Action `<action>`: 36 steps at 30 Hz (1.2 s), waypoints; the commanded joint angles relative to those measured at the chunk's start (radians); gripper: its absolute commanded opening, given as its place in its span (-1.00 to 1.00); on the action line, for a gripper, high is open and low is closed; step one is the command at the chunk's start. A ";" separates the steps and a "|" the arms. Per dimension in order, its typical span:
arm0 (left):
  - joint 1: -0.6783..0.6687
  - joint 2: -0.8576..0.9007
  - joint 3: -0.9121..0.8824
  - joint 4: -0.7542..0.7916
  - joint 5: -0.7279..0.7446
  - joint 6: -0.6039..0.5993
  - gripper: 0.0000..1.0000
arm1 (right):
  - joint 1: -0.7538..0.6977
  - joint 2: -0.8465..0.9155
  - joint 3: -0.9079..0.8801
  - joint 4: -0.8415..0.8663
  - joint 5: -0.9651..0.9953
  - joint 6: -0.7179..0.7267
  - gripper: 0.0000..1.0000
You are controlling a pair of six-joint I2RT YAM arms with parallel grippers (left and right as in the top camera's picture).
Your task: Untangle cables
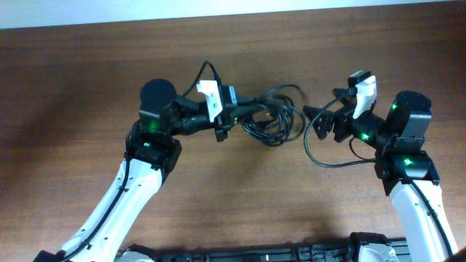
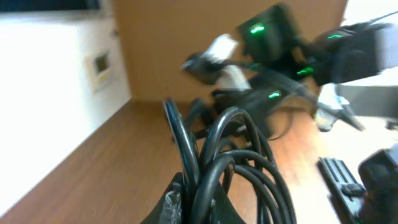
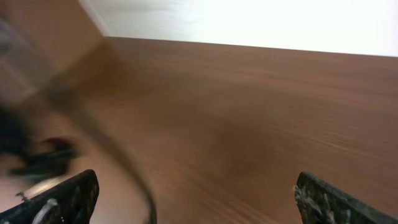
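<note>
The cables [image 1: 275, 118] form a black looped bundle at the middle of the table, lifted high above it. My left gripper [image 1: 253, 115] is shut on the bundle's left side. In the left wrist view the loops [image 2: 233, 152] rise out from between the closed fingers of the gripper [image 2: 200, 202]. One thin cable strand [image 1: 318, 154] curves from the bundle toward the right arm. My right gripper [image 1: 312, 113] stands open just right of the bundle, holding nothing. In the right wrist view its fingers [image 3: 69, 198] are spread wide around the gripper's middle [image 3: 199, 205], and a blurred cable [image 3: 127, 168] passes near the left finger.
The brown wooden table [image 1: 240, 196] carries nothing else in view. A dark strip of equipment [image 1: 240, 255] lies along the front edge. A white wall with a socket plate [image 2: 99, 65] stands behind the table's far side.
</note>
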 commanded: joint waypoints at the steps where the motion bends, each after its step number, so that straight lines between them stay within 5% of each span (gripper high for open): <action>1: 0.007 -0.024 0.022 -0.037 -0.186 -0.066 -1.00 | -0.005 0.003 -0.006 0.005 -0.282 -0.009 0.97; 13: 0.006 -0.024 0.022 -0.075 -0.217 -0.067 -1.00 | -0.005 0.001 -0.006 0.076 -0.473 0.118 0.97; 24: -0.011 -0.024 0.022 -0.026 -0.207 -0.341 -1.00 | -0.005 0.001 -0.006 0.190 -0.483 0.450 0.97; 36: -0.149 -0.023 0.022 0.040 -0.364 -0.340 -1.00 | -0.001 0.001 -0.006 0.190 -0.524 0.475 0.97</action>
